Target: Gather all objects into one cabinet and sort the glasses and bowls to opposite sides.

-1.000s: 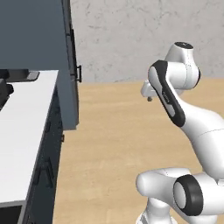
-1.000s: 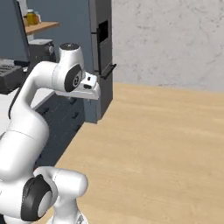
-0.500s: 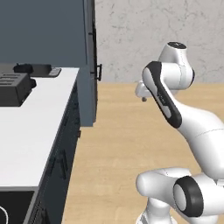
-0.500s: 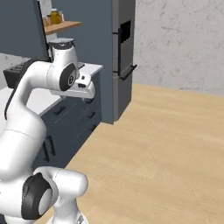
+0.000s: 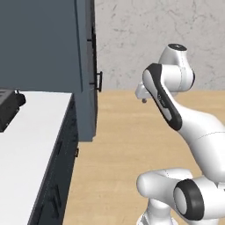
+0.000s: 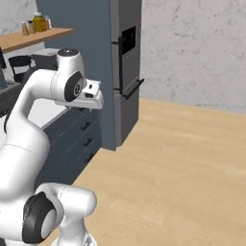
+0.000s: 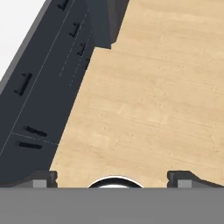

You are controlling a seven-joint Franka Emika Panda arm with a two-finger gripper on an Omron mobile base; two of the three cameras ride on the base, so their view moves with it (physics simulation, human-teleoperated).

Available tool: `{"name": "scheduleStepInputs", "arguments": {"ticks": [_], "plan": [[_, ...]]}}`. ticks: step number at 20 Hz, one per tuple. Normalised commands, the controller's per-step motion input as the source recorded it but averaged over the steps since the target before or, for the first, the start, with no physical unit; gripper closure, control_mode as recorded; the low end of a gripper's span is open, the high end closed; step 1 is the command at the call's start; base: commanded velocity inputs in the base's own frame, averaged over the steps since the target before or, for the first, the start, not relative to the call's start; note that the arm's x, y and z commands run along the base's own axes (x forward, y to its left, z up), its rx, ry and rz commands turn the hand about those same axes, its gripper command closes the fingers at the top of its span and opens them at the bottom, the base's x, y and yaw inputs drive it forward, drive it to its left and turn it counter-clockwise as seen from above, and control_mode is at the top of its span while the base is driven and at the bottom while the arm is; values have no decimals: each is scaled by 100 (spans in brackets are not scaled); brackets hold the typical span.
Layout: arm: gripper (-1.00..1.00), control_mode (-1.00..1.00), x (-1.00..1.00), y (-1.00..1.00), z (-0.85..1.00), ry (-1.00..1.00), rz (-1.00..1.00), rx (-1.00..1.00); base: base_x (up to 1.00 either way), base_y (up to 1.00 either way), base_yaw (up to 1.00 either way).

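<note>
Hand [image 7: 113, 177]: spread wide, empty, over wooden floor [image 7: 153, 96]. Task vessels: whereabouts cannot be told. Shelf [image 6: 33, 38]: four small jars [image 6: 36, 24]. Tabletop [image 5: 30, 145]: one white slab; drawer fronts [image 7: 39, 87] below.

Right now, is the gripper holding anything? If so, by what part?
Nothing is held. In the hand view the gripper has its fingertips wide apart, with wooden floor and a dark cabinet beyond them.
</note>
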Motion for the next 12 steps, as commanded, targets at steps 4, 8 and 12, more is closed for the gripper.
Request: {"name": "scheduleStepInputs", "arguments": {"ticks": [4, 8, 12], "plan": [[-100, 100, 0, 0, 0, 0, 0, 0, 67, 0, 0], [-100, 100, 0, 0, 0, 0, 0, 0, -4, 7, 16], [-100, 100, 0, 0, 0, 0, 0, 0, -34, 4, 49]]}}
